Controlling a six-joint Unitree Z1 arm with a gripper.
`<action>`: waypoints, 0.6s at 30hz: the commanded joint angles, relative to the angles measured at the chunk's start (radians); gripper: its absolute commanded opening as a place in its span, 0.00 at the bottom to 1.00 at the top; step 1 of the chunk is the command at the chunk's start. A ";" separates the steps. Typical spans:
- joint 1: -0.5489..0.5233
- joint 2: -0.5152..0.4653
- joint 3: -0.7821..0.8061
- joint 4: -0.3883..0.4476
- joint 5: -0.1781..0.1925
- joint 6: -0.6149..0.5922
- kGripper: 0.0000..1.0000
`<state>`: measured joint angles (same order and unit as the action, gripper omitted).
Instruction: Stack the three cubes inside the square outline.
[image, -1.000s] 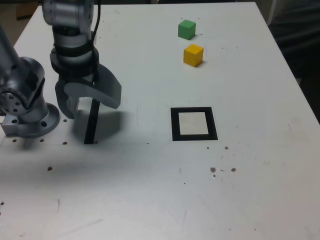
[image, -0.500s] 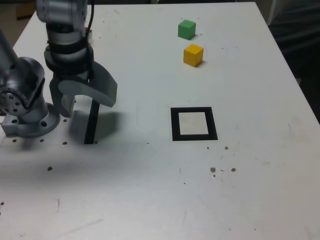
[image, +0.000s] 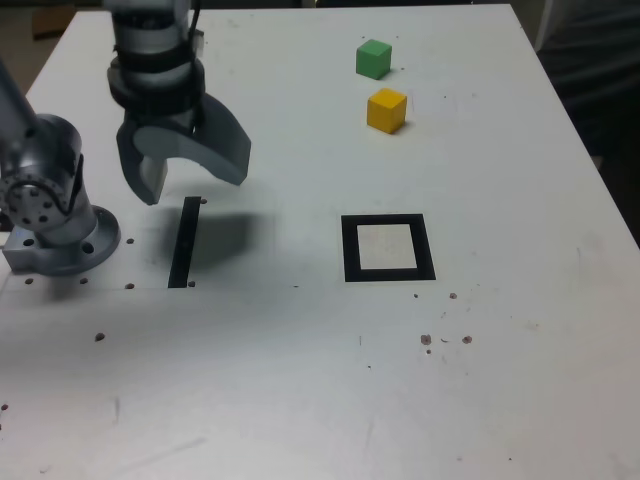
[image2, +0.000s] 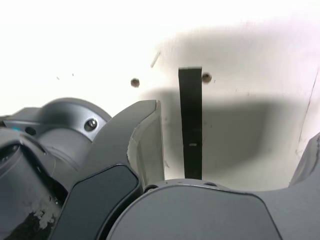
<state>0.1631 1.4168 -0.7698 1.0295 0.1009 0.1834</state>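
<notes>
In the exterior view a green cube (image: 373, 58) and a yellow cube (image: 386, 110) sit close together at the far side of the white table. The square outline (image: 388, 247), black with a pale centre, lies nearer the middle and has nothing in it. My gripper (image: 188, 180) hangs open and empty above the table at the exterior view's left, far from both cubes and from the outline. It points down, just beyond the far end of a narrow black strip (image: 184, 243). The wrist view shows my gripper (image2: 227, 150) with its jaws wide apart over that strip (image2: 190, 122).
The arm's grey base (image: 55, 215) stands at the exterior view's left, beside the strip. The table's right edge (image: 600, 180) borders a dark floor. Small dark specks and screw holes (image: 426, 340) dot the near part of the table.
The gripper has moved toward the far side of the table and slightly to the exterior view's right, uncovering the strip's far end. It stays open. The cubes have not moved.
</notes>
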 joint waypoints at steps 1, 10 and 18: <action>0.042 0.013 -0.017 0.003 0.000 0.037 1.00; 0.308 0.071 -0.081 0.000 0.011 0.268 1.00; 0.495 0.078 -0.136 0.026 0.034 0.430 1.00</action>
<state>0.6354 1.4881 -0.8919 1.0429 0.1275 0.5927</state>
